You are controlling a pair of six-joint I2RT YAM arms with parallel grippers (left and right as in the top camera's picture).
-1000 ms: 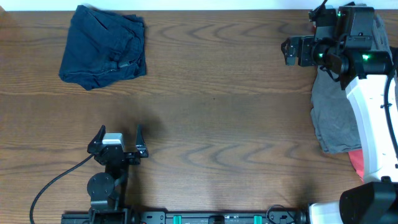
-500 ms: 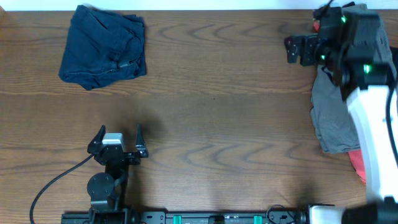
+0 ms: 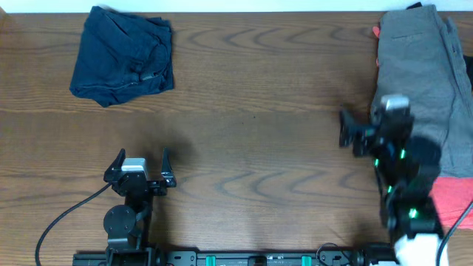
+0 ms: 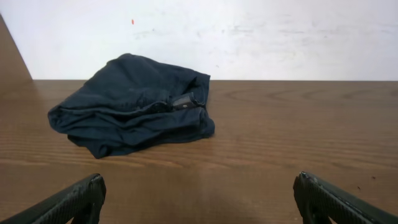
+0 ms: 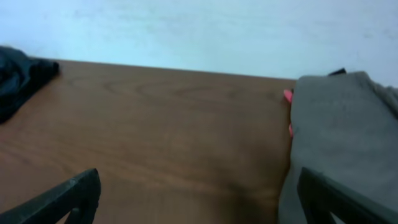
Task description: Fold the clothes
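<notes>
Navy shorts [image 3: 122,55] lie bunched in a loose heap at the far left of the table [image 3: 251,111]. Grey trousers [image 3: 417,66] are spread flatter along the far right edge. A coral-pink piece [image 3: 452,198] shows nearer on the right, partly under the right arm. All look like soft, light cloth: limp, likely to sag and drag rather than hold shape, not fragile. Best hold, I judge, is a pinch at a hem, waistband or corner where the stitching is thick, not mid-panel. Left gripper [image 3: 142,157] sits near-left, jaws wide, holding nothing, well apart from the shorts. Right gripper [image 3: 353,134] hovers just beside the trousers' left edge, jaws likewise wide and empty. Overhead gives the whole layout but flattens the heap. Left wrist view shows the shorts' height, rolled folds and a small dark tab near the middle. Right wrist view, blurred, shows the trousers' thick left edge, a sliver of pink at their far corner, and the shorts only as a dark scrap at the left.
</notes>
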